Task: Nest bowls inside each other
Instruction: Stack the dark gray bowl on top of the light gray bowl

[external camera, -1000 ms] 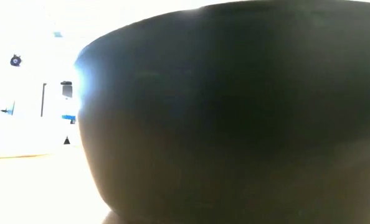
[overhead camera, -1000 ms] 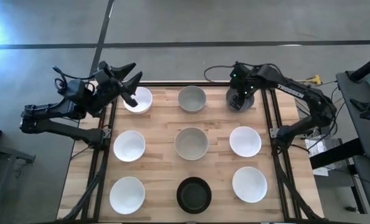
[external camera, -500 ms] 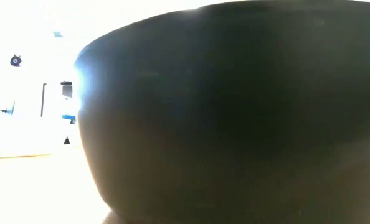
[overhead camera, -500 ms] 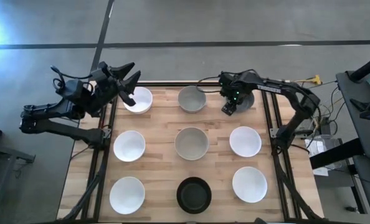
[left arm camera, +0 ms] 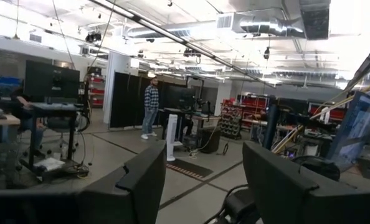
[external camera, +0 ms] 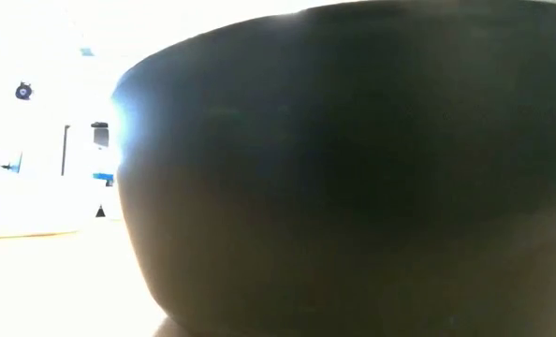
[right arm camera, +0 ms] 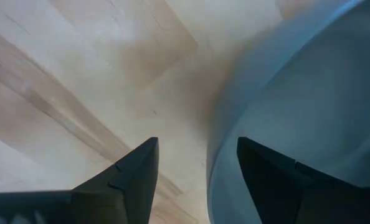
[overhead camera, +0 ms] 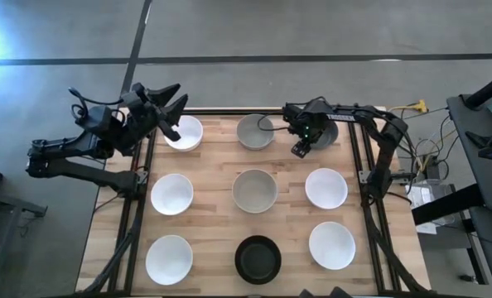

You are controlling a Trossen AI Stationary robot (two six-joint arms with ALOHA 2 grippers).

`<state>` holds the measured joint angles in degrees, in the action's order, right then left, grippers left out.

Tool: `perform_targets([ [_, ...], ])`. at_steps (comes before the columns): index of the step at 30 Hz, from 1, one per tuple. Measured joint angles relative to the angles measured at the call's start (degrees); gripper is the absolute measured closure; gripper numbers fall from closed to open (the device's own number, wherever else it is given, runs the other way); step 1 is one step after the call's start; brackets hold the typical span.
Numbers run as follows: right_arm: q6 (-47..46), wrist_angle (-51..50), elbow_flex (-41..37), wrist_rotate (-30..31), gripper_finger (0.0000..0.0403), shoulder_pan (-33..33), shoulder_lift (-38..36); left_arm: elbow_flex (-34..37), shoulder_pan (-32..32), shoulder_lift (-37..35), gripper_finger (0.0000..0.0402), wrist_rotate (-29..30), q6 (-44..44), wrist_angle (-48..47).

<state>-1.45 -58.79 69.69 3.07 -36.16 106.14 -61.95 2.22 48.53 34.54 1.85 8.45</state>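
Nine bowls stand upright on the wooden table in three rows. The far row holds a white bowl (overhead camera: pixel 185 132), a light grey bowl (overhead camera: pixel 255 131) and a dark grey bowl (overhead camera: pixel 326 131). The middle row is white (overhead camera: pixel 172 193), light grey (overhead camera: pixel 255 190), white (overhead camera: pixel 326 187). The near row is white (overhead camera: pixel 169 258), black (overhead camera: pixel 258 258), white (overhead camera: pixel 332 245). My right gripper (overhead camera: pixel 300 146) (right arm camera: pixel 196 144) is open and points down at the dark grey bowl's (right arm camera: pixel 297 93) left rim. My left gripper (overhead camera: pixel 180 93) (left arm camera: pixel 203 155) is open, raised beside the far-left white bowl. My right gripper comes from above at the dark grey bowl's left rim (right arm camera: pixel 213 149). One finger (right arm camera: pixel 266 177) is over the bowl's inside and the other finger (right arm camera: pixel 129 180) is over the wood outside. I cannot tell whether either finger touches the bowl, which stands on the table.
The black bowl (external camera: pixel 353 168) fills nearly the whole low view. Dark frame rails (overhead camera: pixel 138 207) run along the table's left and right sides. Bare wood (overhead camera: pixel 213 165) lies between the bowls. A person (left arm camera: pixel 150 106) stands far off in the room.
My right gripper has moved from above the dark grey bowl toward the table's left and slightly toward the near edge, ending at the bowl's left rim, with its arm stretched farther left. The left arm and the bowls have kept still.
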Motion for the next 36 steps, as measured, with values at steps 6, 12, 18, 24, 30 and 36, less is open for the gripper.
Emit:
perform_targets([
  [6, 0.04, 0.69, 0.02, 0.00, 0.0268, 0.00, 0.03, 0.00, 0.00, 0.17, 0.0206, 0.00, -0.01, 0.05],
  [12, 0.93, 0.82, 0.02, -0.01, 0.0362, 0.00, -0.53, 0.00, 0.04, 0.37, 0.0206, 0.00, 0.00, 0.05],
  [18, 1.70, 0.20, 0.02, 0.09, 0.0390, 0.02, -1.31, 0.00, 0.02, 0.72, 0.0206, -0.02, 0.00, -0.03],
  [24, -0.15, -3.72, 1.59, -0.47, 0.0392, 0.15, -6.06, 0.00, 0.02, 1.11, 0.0206, -0.02, 0.02, 0.06],
  [30, -0.46, -4.13, 5.33, -3.50, 0.0392, 1.68, -16.44, 0.00, 0.02, 1.42, 0.0206, -0.02, 0.02, 0.09],
  [36, -0.48, 3.50, 7.19, -17.81, 0.0392, 5.11, -28.76, 0.00, -0.01, 1.51, 0.0206, -0.02, 0.05, 0.02],
])
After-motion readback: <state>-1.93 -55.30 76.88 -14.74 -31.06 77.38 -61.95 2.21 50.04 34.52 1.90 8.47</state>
